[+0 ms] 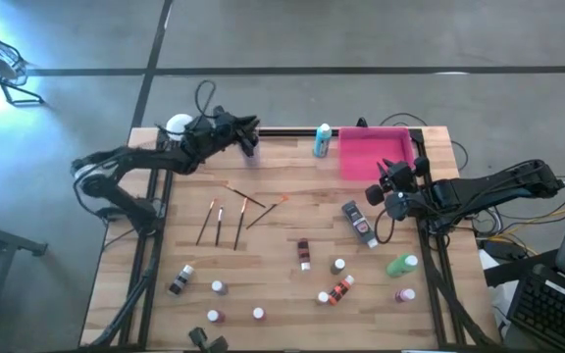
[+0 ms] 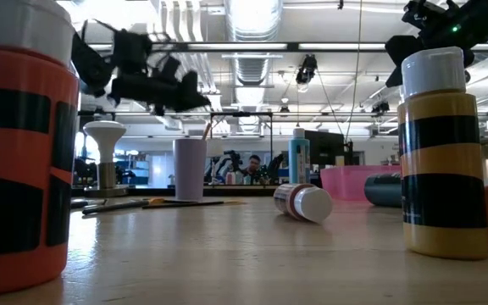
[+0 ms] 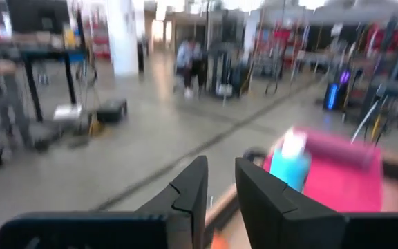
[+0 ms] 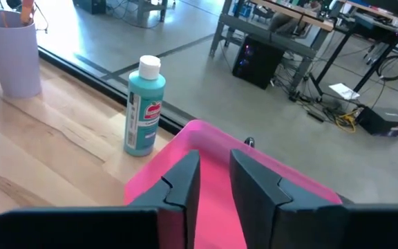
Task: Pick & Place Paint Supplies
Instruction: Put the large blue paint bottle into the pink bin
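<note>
My left gripper (image 1: 253, 126) hovers at the table's far left, above the lilac cup (image 2: 190, 168). Its fingers (image 3: 220, 166) stand a little apart with nothing between them. A brush handle (image 2: 206, 131) sticks up out of the cup. My right gripper (image 1: 376, 188) hangs over the near edge of the pink tray (image 1: 373, 152), fingers (image 4: 215, 155) slightly apart and empty. Five brushes (image 1: 226, 222) lie on the table's left half. A dark tube (image 1: 359, 222) and several small bottles (image 1: 339, 286) lie or stand toward the near edge. A teal bottle (image 1: 322, 140) stands upright beside the tray.
A white round-topped object (image 1: 178, 125) stands at the far left corner behind the left arm. In the low view an orange-and-black bottle (image 2: 19, 152) and a yellow-and-black bottle (image 2: 443, 161) stand close to the near edge, with one bottle (image 2: 303, 202) lying on its side between them.
</note>
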You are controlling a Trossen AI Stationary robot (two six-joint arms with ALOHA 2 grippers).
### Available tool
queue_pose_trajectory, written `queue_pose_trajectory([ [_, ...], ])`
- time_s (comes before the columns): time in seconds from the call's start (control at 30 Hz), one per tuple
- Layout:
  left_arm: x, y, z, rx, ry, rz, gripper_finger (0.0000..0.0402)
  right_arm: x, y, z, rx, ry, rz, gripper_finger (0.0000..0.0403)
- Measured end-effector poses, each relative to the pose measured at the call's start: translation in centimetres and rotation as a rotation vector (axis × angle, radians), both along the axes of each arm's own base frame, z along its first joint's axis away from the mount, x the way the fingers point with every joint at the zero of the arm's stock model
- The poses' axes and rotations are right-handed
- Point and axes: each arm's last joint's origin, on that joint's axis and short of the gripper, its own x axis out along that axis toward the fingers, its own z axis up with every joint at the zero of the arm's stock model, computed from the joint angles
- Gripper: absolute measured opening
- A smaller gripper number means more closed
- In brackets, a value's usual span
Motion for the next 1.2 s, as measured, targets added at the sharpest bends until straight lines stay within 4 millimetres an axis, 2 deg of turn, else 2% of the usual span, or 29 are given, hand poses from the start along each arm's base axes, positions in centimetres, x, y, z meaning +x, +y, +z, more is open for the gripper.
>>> queue_pose_trajectory([
  [0.17,-1.2,-1.8,5.2,0.088,-0.173,-0.093,0.0083,0.5,-0.1,0.4,0.018,-0.062,0.000,0.0099],
  [0.23,-1.6,-2.8,6.6,0.095,-0.225,-0.183,0.0083,1.0,-0.4,0.7,0.026,-0.072,0.020,0.0107],
  [0.33,-1.8,-4.2,7.7,0.093,-0.266,-0.313,0.0083,2.1,-1.1,1.0,0.036,-0.072,0.063,0.0118],
  [0.43,-1.7,-5.4,7.7,0.035,-0.281,-0.412,0.0082,3.2,-2.2,0.6,0.054,-0.065,0.112,0.0130],
  [0.6,-0.9,-7.5,6.2,-0.046,-0.246,-0.563,0.0081,4.4,-4.9,-0.3,0.086,-0.149,0.165,0.0150],
  [0.83,-0.3,-10.3,4.0,-0.007,-0.212,-0.576,0.0081,5.4,-8.4,-1.0,0.111,-0.293,0.293,0.0187],
  [0.97,-0.3,-11.1,3.3,0.019,-0.203,-0.576,0.0081,6.3,-9.9,-1.9,0.088,-0.283,0.341,0.0214],
  [1.2,-0.3,-11.1,2.5,0.010,-0.160,-0.572,0.0080,7.9,-11.8,-3.4,0.027,-0.204,0.326,0.0259],
])
